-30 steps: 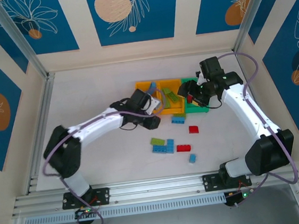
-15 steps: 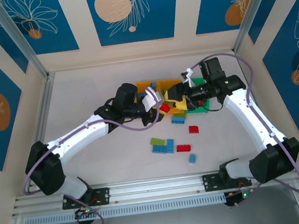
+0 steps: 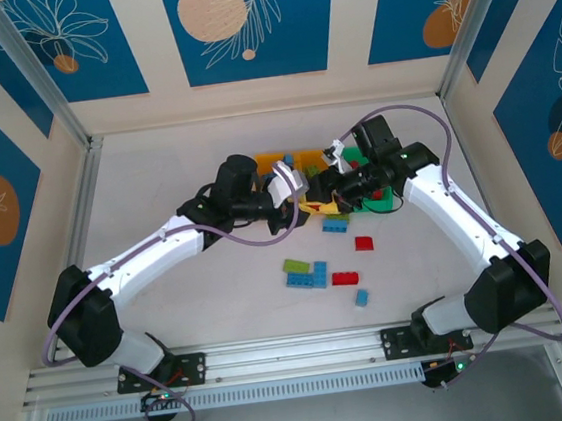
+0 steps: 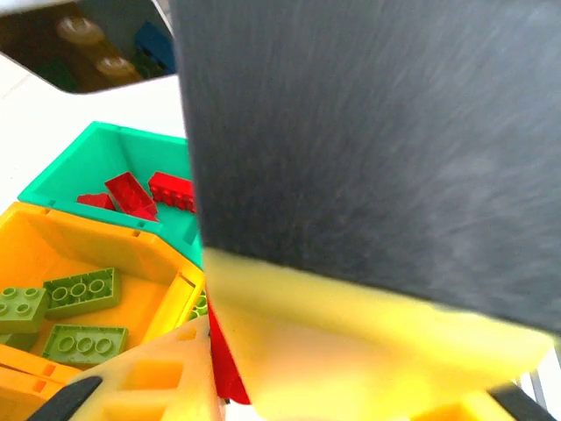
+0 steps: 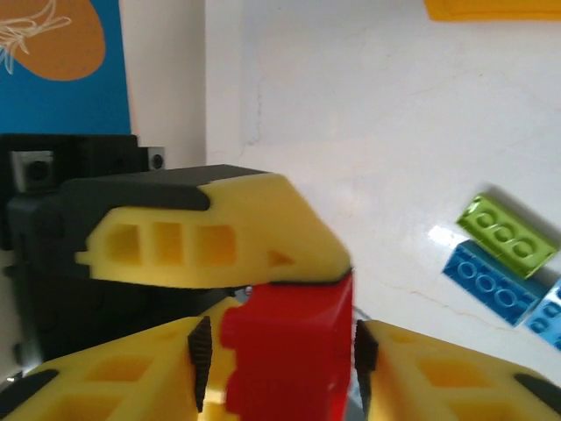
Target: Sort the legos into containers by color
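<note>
Your left gripper (image 3: pixel 297 195) clamps the red brick (image 5: pixel 285 351) over the containers (image 4: pixel 105 140), your right gripper (image 5: pixel 280 373) flanks it, grip unclear; it should be light, rigid and slick, so pinch its flat sides.

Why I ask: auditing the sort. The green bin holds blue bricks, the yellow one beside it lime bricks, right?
No: the left wrist view shows red bricks in the green bin, not blue. The yellow bin beside it holds lime bricks.

left gripper (image 3: pixel 303 201) clamps red lego, right gripper (image 3: pixel 326 194) flanks it.
</note>
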